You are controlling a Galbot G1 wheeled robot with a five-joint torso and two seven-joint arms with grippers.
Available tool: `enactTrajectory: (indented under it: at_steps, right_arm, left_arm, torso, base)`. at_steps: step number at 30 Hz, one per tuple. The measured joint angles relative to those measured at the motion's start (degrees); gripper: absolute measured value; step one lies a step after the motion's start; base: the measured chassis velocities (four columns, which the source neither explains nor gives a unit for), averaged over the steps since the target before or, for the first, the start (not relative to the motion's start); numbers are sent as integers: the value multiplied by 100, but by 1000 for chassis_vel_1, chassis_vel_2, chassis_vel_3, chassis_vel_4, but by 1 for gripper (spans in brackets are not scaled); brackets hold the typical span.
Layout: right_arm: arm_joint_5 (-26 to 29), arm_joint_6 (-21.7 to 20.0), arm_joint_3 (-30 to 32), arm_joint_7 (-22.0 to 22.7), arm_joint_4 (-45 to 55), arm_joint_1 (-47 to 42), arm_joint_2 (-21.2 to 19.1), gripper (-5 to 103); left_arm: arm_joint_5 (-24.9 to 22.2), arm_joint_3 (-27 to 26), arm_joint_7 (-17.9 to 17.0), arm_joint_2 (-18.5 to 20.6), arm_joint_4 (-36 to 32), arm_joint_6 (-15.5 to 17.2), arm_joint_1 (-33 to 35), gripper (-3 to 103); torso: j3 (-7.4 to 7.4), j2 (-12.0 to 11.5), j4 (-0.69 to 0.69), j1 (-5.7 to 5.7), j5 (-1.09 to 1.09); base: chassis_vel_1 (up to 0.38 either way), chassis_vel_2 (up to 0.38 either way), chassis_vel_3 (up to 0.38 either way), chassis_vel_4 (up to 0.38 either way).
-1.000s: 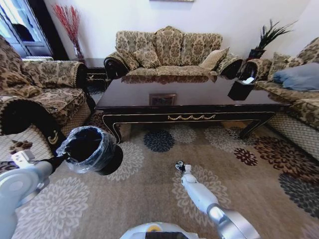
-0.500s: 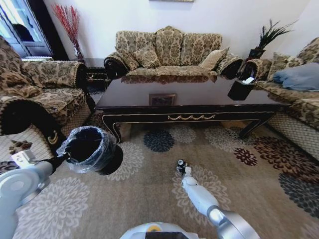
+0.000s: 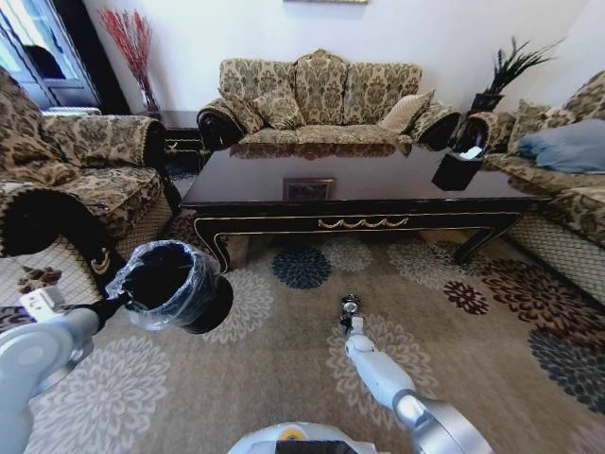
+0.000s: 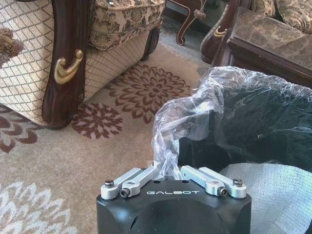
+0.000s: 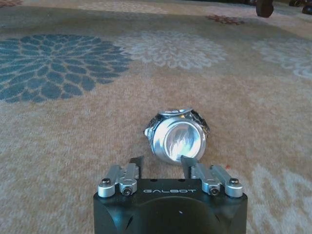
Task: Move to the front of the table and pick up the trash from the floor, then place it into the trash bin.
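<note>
The trash I can see is a small crushed silvery wad (image 5: 176,136) with a round shiny face, lying on the patterned beige floor (image 3: 284,350). My right gripper (image 5: 161,163) stands open low over the carpet, and the wad sits just beyond its fingertips (image 5: 138,161). In the head view the right gripper (image 3: 350,317) and the wad (image 3: 351,303) are in front of the dark table (image 3: 359,184). My left gripper (image 4: 168,168) is shut on the clear liner at the rim of the black trash bin (image 3: 170,279), holding it off the floor at my left.
Patterned sofas stand at the left (image 3: 66,180), behind the table (image 3: 321,95) and at the right (image 3: 567,161). A small black tissue box (image 3: 456,170) sits on the table's right end. Open carpet lies between me and the table.
My right gripper has barely moved, but the silvery wad has shifted a little to the right and toward the table. The left arm and the bin have not moved.
</note>
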Motion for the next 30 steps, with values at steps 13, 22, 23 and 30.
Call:
enactTrajectory:
  at_steps: [13, 22, 23, 30]
  right_arm:
    - [-416, 5, -52, 310, -241, 295, 63, 91]
    - [-526, 5, 35, 136, -964, 732, 212, 100]
    - [-527, 5, 82, 85, -1083, 780, 239, 100]
    - [-681, 105, 424, -196, -1670, 1023, 365, 100]
  left_arm:
    - [-9, -51, 7, 39, 0, 0, 18, 2]
    - [-21, -111, 10, 81, -3, 0, 53, 2]
    - [-25, -129, 10, 95, -3, 0, 60, 2]
    - [-34, -153, 14, 128, -2, 0, 66, 2]
  torso:
    - [0, 0, 0, 0, 0]
    - [0, 0, 0, 0, 0]
    - [0, 0, 0, 0, 0]
    - [0, 0, 0, 0, 0]
  base:
    - [0, 0, 0, 0]
    - [0, 0, 0, 0]
    - [0, 0, 0, 0]
    - [0, 0, 0, 0]
